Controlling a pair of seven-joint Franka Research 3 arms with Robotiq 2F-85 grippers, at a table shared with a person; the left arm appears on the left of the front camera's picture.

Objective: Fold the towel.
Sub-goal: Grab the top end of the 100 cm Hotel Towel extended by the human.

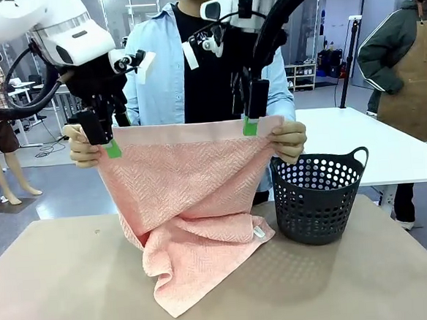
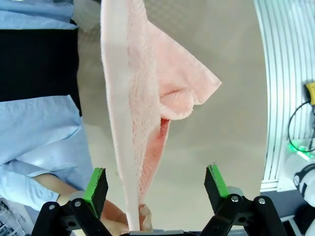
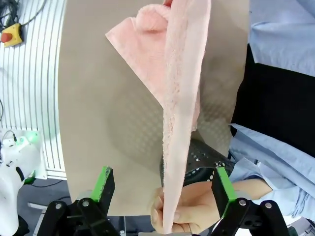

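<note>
Salmon-pink terry towel with a herringbone weave [image 1: 189, 180] is hanging in front of us, stretched by its smooth top band [image 1: 189, 132] between the two hands of a person in a light blue shirt [image 1: 160, 83] who is standing at the far side. One hand [image 1: 83, 151] is pinching the corner on our left, and the other hand [image 1: 290, 140] is pinching the corner on our right. The towel's lower part is lying bunched on the tan table [image 1: 54, 288], with a small white tag [image 1: 259, 232] showing at its edge. Our left gripper [image 2: 155, 179] is standing with its green-padded fingers spread wide, straddling the top band just beside the person's hand, and we are seeing a gap between each pad and the cloth. Our right gripper [image 3: 162, 179] is likewise spread wide around the band near the other corner, pinching nothing. A dark grey perforated plastic basket [image 1: 320, 200] is sitting on the table just beside the towel, on our right
</note>
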